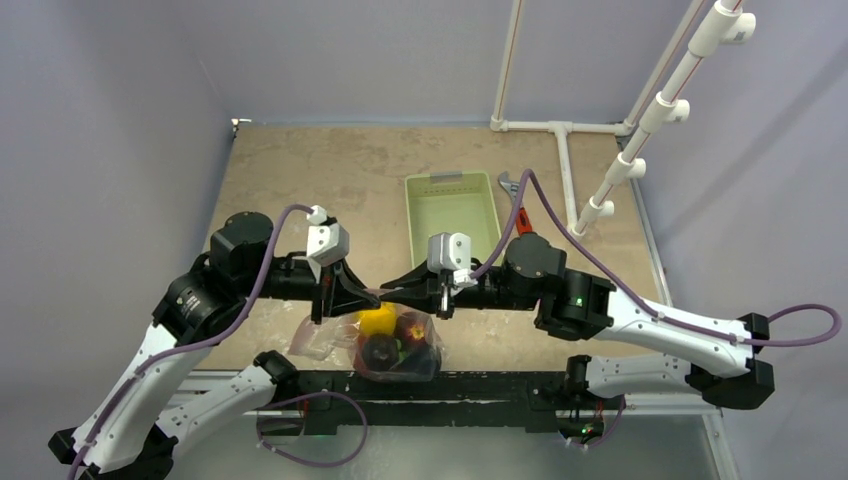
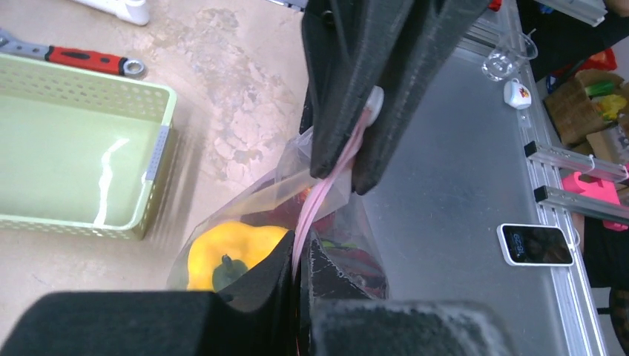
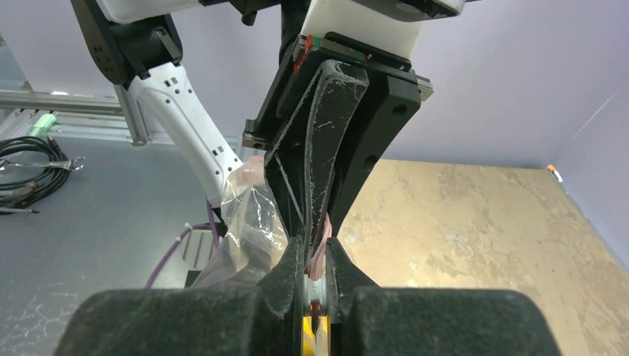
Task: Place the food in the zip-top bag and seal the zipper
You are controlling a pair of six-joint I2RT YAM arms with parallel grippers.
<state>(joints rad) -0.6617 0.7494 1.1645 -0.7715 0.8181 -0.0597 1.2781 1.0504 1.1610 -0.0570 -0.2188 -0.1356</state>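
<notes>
Pinching the zipper [image 2: 327, 187] from the left, the left gripper [image 1: 370, 299] presses shut on it; below hangs the zip-top bag [image 1: 400, 350], food [image 2: 230, 252] inside, at the bench [image 1: 300, 170] edge; the right gripper [image 1: 393, 293] clamps the same strip just beside, its length running between them

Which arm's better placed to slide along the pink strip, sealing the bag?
Likely left: the left end effector pinches the pale pink zipper strip partway along, while the right end effector anchors one end of the clear plastic bag.
</notes>
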